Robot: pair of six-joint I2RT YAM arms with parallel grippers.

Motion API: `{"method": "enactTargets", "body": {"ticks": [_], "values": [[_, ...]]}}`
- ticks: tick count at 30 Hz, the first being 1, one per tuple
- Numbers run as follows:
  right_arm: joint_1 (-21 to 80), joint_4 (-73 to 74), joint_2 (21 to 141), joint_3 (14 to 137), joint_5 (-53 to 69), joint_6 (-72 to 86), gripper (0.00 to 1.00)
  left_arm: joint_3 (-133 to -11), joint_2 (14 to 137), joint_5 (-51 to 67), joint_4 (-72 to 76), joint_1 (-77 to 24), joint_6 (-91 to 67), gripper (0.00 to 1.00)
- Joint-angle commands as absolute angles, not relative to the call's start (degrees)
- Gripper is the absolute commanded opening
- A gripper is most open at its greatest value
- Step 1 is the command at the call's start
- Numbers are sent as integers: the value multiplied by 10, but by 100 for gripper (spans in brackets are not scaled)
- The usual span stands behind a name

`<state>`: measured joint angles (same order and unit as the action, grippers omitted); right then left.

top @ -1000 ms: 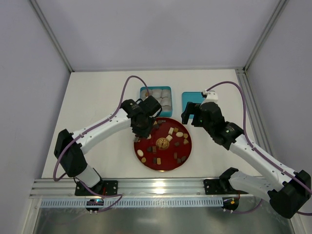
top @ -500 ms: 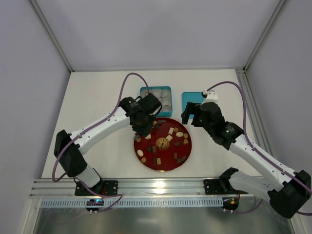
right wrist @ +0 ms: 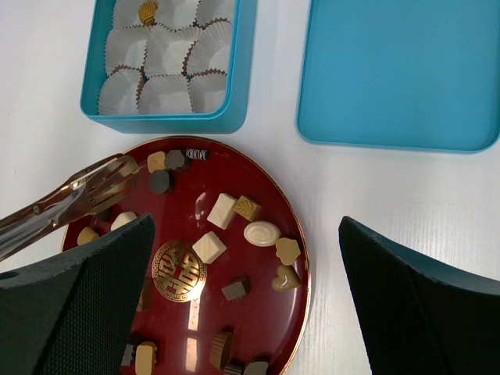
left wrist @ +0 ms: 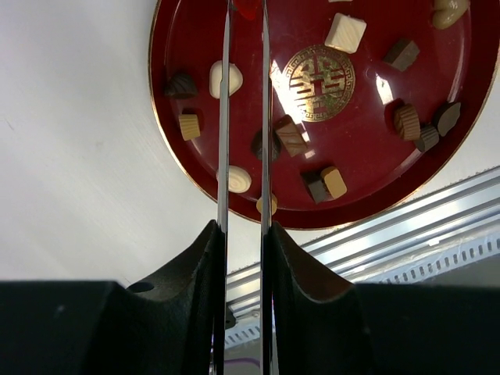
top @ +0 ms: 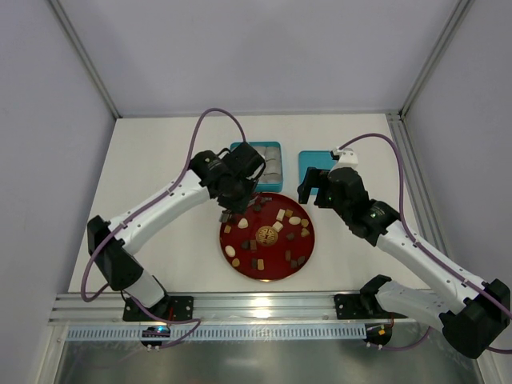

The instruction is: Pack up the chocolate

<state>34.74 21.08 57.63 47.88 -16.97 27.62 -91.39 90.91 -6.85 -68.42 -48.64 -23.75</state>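
Several chocolate pieces (right wrist: pixel 223 209), dark, tan and cream, lie scattered on the red plate (top: pixel 310 240) (left wrist: pixel 367 156). My left gripper (left wrist: pixel 244 226) (top: pixel 234 200) is shut on a pair of metal tongs (right wrist: pixel 86 191) (left wrist: pixel 225 117). The tong tips hang over the plate's far left edge, close to the teal box (right wrist: pixel 168 121), with a red piece (left wrist: pixel 248 8) between them. My right gripper (right wrist: pixel 246 226) (top: pixel 314 188) stands open above the plate's right side, with nothing between its fingers.
The teal box (top: pixel 272 146) holds white paper cups, one with a gold-foil piece (right wrist: pixel 147 11) in it. Its teal lid (right wrist: pixel 398 70) lies flat to the right of the box. A metal rail (top: pixel 256 308) runs along the near edge.
My left arm has risen a little over the plate's far left edge, taking the tongs with it. The right arm has not moved.
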Motion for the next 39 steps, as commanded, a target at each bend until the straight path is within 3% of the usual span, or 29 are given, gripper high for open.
{"method": "enactTargets", "body": {"ticks": [1, 9, 22, 39], "values": [[345, 194, 569, 485, -182, 279, 100, -960, 906, -70, -695, -483, -230, 29], [345, 193, 570, 485, -179, 279, 100, -1053, 954, -84, -708, -458, -217, 29], [345, 200, 593, 492, -180, 265, 100, -1237, 1143, -162, -651, -379, -183, 27], [345, 223, 567, 490, -176, 263, 100, -1228, 1211, -152, -577, -364, -148, 27]]}}
